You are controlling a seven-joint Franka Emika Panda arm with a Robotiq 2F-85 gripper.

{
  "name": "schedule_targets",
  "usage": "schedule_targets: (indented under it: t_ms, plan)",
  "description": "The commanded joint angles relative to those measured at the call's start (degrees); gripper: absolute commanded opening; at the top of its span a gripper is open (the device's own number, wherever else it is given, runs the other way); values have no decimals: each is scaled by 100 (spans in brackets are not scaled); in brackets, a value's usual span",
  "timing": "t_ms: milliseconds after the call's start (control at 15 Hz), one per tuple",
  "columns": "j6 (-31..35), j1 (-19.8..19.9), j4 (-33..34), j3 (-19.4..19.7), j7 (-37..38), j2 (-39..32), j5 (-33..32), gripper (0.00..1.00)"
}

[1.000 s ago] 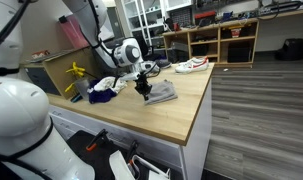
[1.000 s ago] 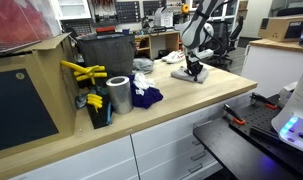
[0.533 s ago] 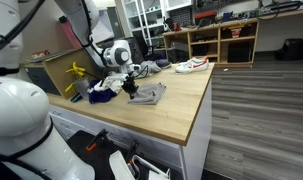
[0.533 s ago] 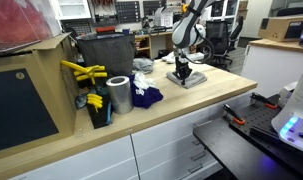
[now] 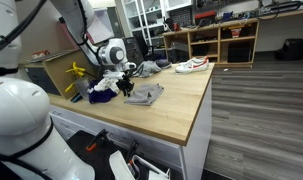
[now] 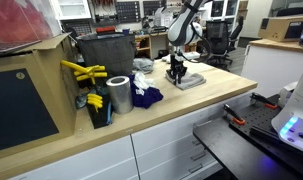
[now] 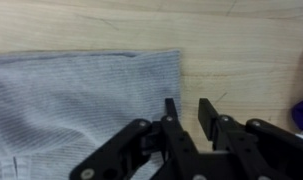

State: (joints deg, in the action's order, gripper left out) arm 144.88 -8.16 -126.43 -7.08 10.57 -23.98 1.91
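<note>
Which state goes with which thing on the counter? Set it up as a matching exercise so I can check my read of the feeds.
Things:
1. grey cloth
2. purple cloth
3. metal can
4. white sneaker

States:
A. stands upright
B. lies at the corner of the counter nearest the shelves
C. spread flat, its edge right at the end effector
D. bunched in a heap

Pairs: 1-C, 2-D, 3-A, 4-B.
</note>
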Motion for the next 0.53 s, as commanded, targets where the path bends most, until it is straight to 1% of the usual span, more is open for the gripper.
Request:
schedule_targets:
  t_ms: [0,67,133,333,467]
  plan:
    - [-325,-128,-179,225,-22,576,-381,62]
    - [-377,-126,-169,258,-3,663,-472,71]
    - [-449,-101,-155,265,-25,754,-526,78]
    - [-625,18,-88,221,-209,930,-410,100]
    - [-720,139,-65,166,-467,1040,-218,100]
